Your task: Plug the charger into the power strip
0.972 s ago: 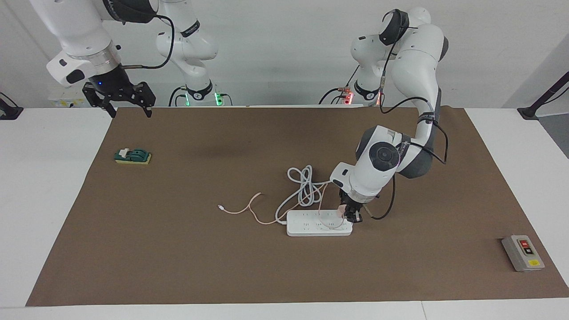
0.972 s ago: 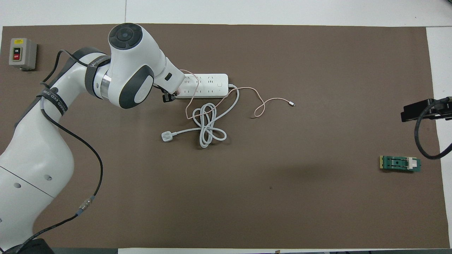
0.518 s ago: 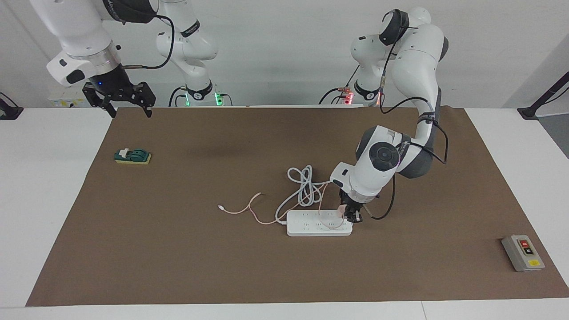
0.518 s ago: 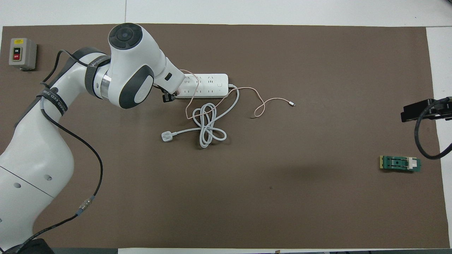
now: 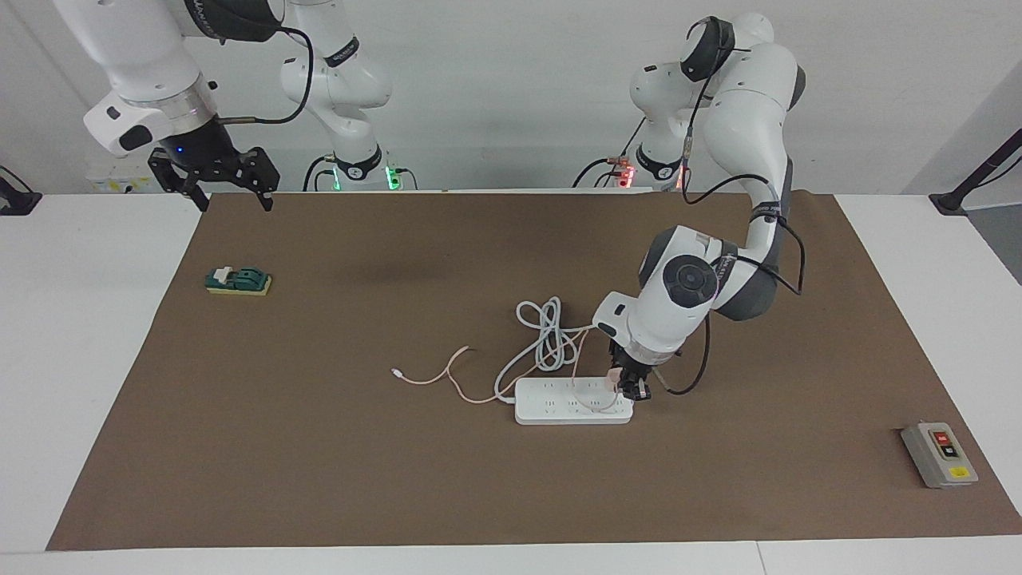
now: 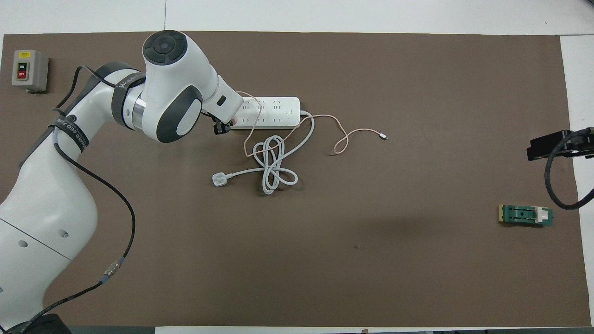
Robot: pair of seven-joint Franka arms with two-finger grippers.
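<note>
The white power strip [image 5: 559, 403] [image 6: 274, 113] lies flat on the brown mat. My left gripper [image 5: 627, 386] [image 6: 222, 128] is down at the strip's end toward the left arm's side, shut on the small pink charger [image 5: 613, 375] [image 6: 234, 121]. The charger sits against the strip's top there; its prongs are hidden, so I cannot tell whether they are in a socket. Its thin pink cable [image 5: 447, 377] [image 6: 343, 135] trails over the strip and across the mat. My right gripper [image 5: 231, 190] waits open, high over the mat's right side.
The strip's thick white cord [image 5: 547, 329] [image 6: 274, 167] lies coiled on the robots' side of the strip and ends in a white plug [image 6: 218, 179]. A grey button box [image 5: 938, 454] [image 6: 29, 69] and a green block [image 5: 238, 280] [image 6: 526, 215] sit near opposite ends of the mat.
</note>
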